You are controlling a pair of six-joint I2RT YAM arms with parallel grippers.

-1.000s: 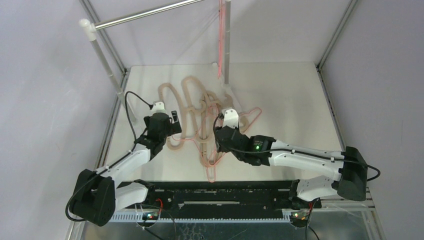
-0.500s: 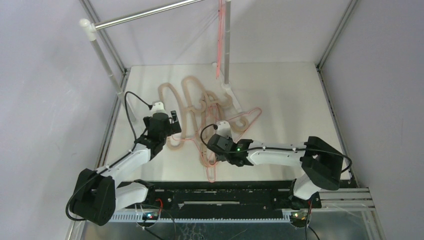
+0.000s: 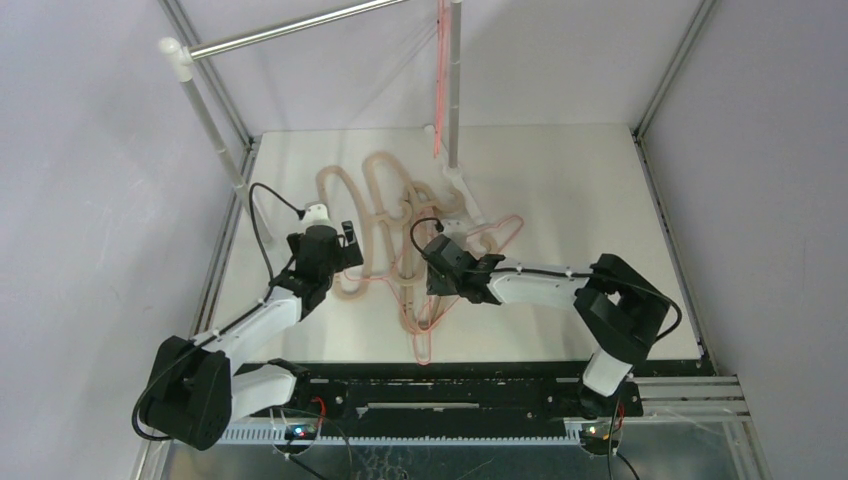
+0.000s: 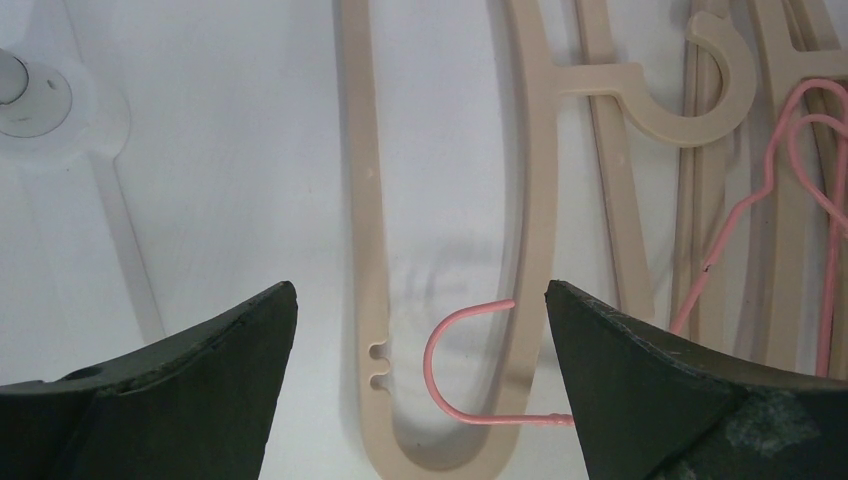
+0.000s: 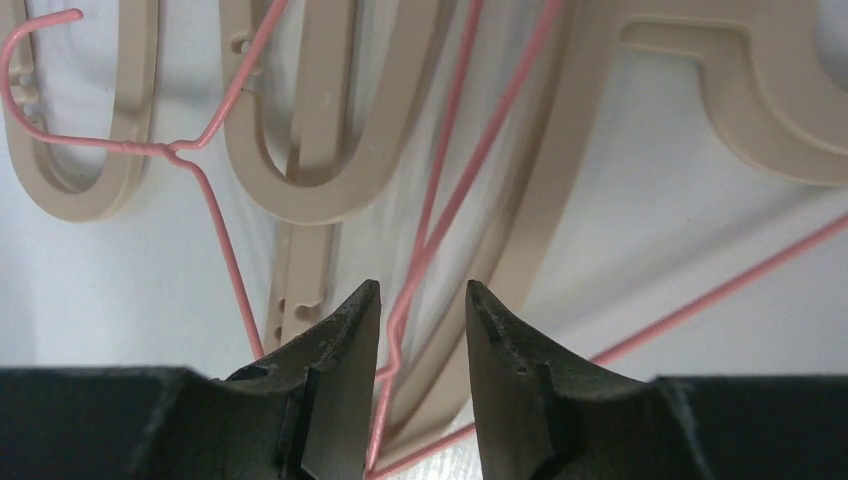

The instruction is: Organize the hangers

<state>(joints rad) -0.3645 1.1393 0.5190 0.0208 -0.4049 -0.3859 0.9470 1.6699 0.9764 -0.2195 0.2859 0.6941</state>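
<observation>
Several beige hangers (image 3: pixel 380 205) lie tangled mid-table, with pink wire hangers (image 3: pixel 428 318) across them. Another pink hanger (image 3: pixel 438 90) hangs from the rail. My left gripper (image 3: pixel 351 250) is wide open and low over the pile's left edge. In the left wrist view its jaws (image 4: pixel 420 290) straddle a beige loop end (image 4: pixel 440 455) and a pink hook (image 4: pixel 455 360), touching neither. My right gripper (image 3: pixel 436 288) is over the pile's near side. In the right wrist view its jaws (image 5: pixel 422 285) stand narrowly apart around a kinked pink wire (image 5: pixel 410 300), with beige hangers (image 5: pixel 320 180) below.
A silver rail (image 3: pixel 300 28) on white posts (image 3: pixel 205 115) spans the back left. A second upright post (image 3: pixel 453 90) stands behind the pile, its white foot (image 3: pixel 462 190) touching the hangers. A white post base (image 4: pixel 30 95) shows in the left wrist view.
The right arm has folded in, its elbow swinging left and toward the back, and its gripper has shifted slightly over the pink wires. The left arm has not moved.
</observation>
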